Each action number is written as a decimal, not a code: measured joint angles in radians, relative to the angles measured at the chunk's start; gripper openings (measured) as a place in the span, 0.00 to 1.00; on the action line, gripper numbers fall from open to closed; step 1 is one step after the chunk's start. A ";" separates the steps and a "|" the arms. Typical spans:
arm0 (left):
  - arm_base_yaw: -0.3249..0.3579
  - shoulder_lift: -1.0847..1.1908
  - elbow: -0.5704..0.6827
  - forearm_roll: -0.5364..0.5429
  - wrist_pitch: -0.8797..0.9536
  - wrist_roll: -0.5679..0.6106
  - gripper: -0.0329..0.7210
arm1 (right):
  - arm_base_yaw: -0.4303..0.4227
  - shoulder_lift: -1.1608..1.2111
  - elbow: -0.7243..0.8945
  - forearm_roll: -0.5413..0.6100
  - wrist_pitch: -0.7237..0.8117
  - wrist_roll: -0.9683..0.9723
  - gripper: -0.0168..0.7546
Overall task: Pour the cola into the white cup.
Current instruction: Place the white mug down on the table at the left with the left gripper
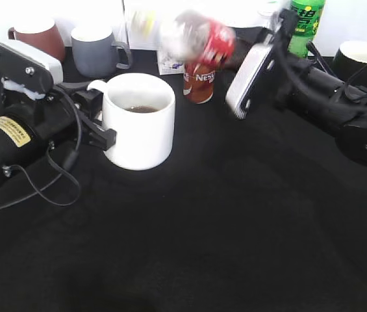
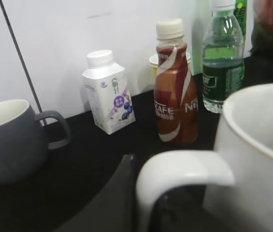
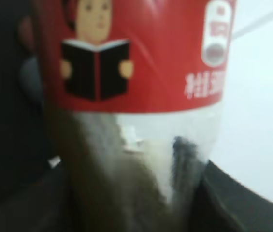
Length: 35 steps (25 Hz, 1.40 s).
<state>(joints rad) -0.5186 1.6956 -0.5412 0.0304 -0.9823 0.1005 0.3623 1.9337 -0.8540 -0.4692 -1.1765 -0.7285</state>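
Cola bottle [image 1: 199, 38] is up in the air, tipped over and motion-blurred, above and to the right of the white cup [image 1: 138, 120]. The right wrist view fills with its red label [image 3: 136, 53] and brown liquid with foam below [image 3: 126, 183]. The right tool [image 1: 251, 78] is at the bottle's far end, right of the cup; it appears to carry the bottle, but the fingers are hidden and I cannot tell how they sit.

White cup is upright above the black worktop [image 1: 222, 234] with a little dark liquid in the bottom. The left tool [image 1: 95, 120] is at the cup's left side around the loop handle [image 2: 175, 174]; whether its fingers press on the handle I cannot tell.

Behind the cup: Nescafe bottle [image 2: 175, 92] just right of centre, small white carton [image 2: 109, 92], grey mug [image 1: 95, 49] to the left, brown mug [image 1: 37, 36] further left. Green soda bottle [image 1: 305, 26] and black mug [image 1: 358, 58] are far right of the cup, behind the right arm.
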 joint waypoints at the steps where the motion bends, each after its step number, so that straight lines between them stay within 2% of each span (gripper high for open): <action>1: 0.000 0.000 0.000 -0.005 -0.009 0.000 0.09 | 0.000 0.000 0.000 0.012 0.000 0.125 0.52; 4: 0.000 0.000 0.000 -0.051 -0.027 0.000 0.09 | 0.000 0.000 0.000 0.137 0.000 0.528 0.52; 7: 0.000 0.000 0.001 -0.139 -0.064 0.000 0.09 | 0.000 0.000 0.000 0.210 0.000 0.737 0.52; 9: 0.026 0.002 0.001 -0.192 -0.095 0.000 0.09 | 0.000 -0.001 0.002 0.213 0.000 0.765 0.52; 11: 0.103 0.033 0.001 -0.203 -0.124 0.000 0.09 | 0.000 -0.019 0.044 0.241 -0.001 0.786 0.52; 13: 0.175 0.081 -0.014 -0.212 -0.149 0.000 0.09 | 0.000 -0.067 0.124 0.318 0.000 0.789 0.52; 15: 0.208 0.146 -0.076 -0.209 -0.149 0.000 0.09 | 0.000 -0.120 0.199 0.381 -0.001 0.790 0.52; 19: 0.208 0.299 -0.291 -0.149 -0.140 0.001 0.09 | 0.000 -0.165 0.282 0.461 -0.001 0.790 0.52; 23: 0.208 0.469 -0.496 -0.148 -0.069 0.001 0.09 | 0.000 -0.167 0.286 0.463 -0.001 0.790 0.52; 31: 0.208 0.594 -0.653 -0.116 -0.027 -0.005 0.09 | 0.000 -0.167 0.287 0.469 -0.001 0.790 0.52; 35: 0.208 0.602 -0.667 -0.117 -0.006 -0.017 0.11 | 0.000 -0.167 0.287 0.469 -0.001 0.790 0.52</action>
<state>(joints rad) -0.3103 2.2976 -1.2083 -0.0862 -0.9887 0.0838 0.3623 1.7663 -0.5670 0.0000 -1.1773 0.0612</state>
